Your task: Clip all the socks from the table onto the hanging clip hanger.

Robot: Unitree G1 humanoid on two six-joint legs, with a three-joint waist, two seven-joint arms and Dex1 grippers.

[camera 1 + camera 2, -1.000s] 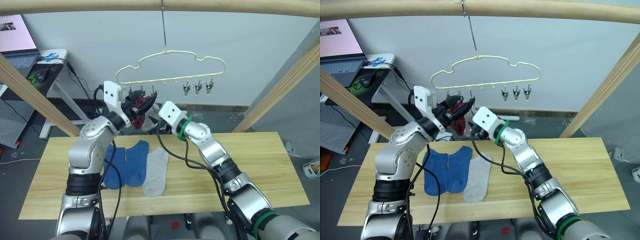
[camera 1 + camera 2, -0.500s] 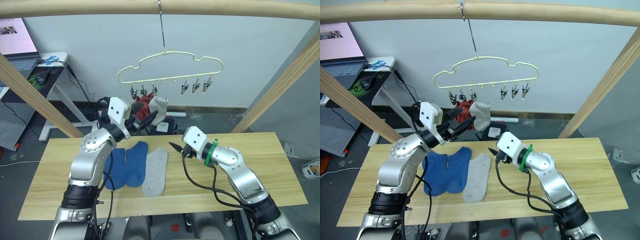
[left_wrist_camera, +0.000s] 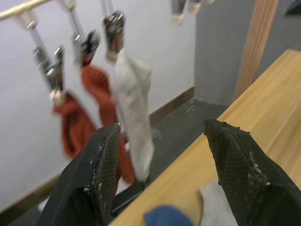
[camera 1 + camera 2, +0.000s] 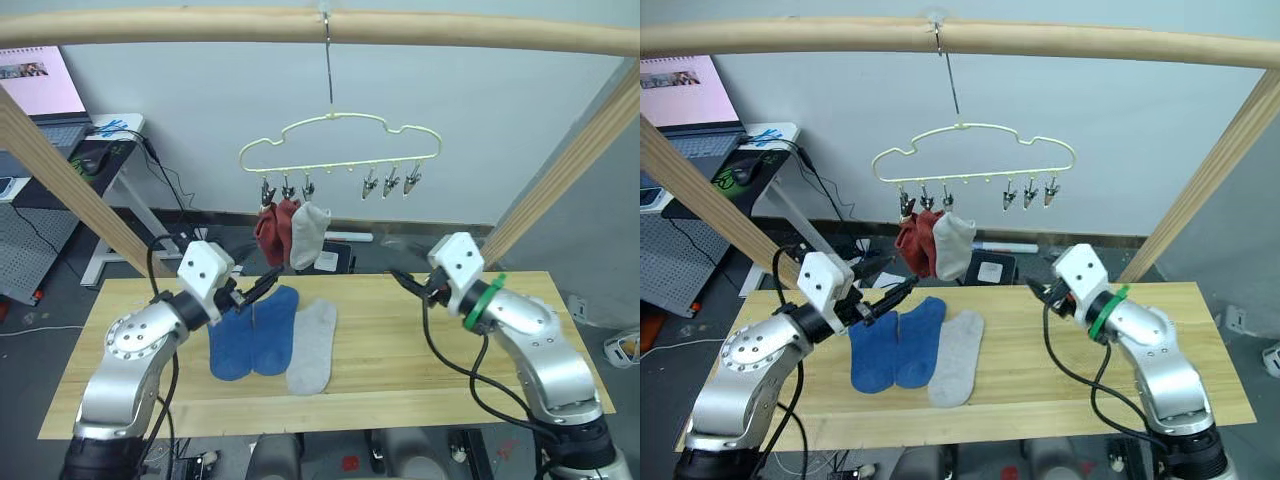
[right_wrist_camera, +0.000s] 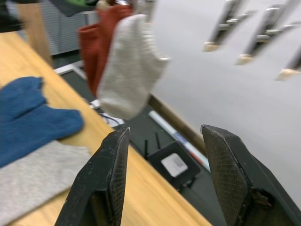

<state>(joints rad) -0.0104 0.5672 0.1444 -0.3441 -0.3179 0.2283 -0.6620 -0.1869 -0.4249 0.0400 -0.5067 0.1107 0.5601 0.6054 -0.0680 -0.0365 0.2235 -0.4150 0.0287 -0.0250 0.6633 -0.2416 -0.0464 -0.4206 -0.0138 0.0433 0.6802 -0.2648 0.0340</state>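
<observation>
The pale-yellow clip hanger [image 4: 340,140] hangs by its hook from the top pole. Its three left clips hold two rust-red socks [image 4: 270,232] and one light grey sock [image 4: 308,235]; these also show in the left wrist view as red socks [image 3: 96,101] and a grey sock [image 3: 134,99]. Two blue socks [image 4: 250,330] and a light grey sock [image 4: 313,345] lie flat on the table [image 4: 420,365]. My left gripper [image 4: 262,288] hovers open and empty well above the blue socks. My right gripper [image 4: 400,280] is open and empty over the table's back edge, right of the socks.
Three free clips [image 4: 390,182] hang at the hanger's right end. A thick wooden pole frame has a top beam [image 4: 200,25] and slanting legs at left [image 4: 60,160] and right [image 4: 570,170]. A desk with a laptop [image 4: 60,140] stands behind on the left.
The left gripper let go of the grey sock, which now hangs clipped, and dropped toward the table. The right arm swung out to the right, away from the socks.
</observation>
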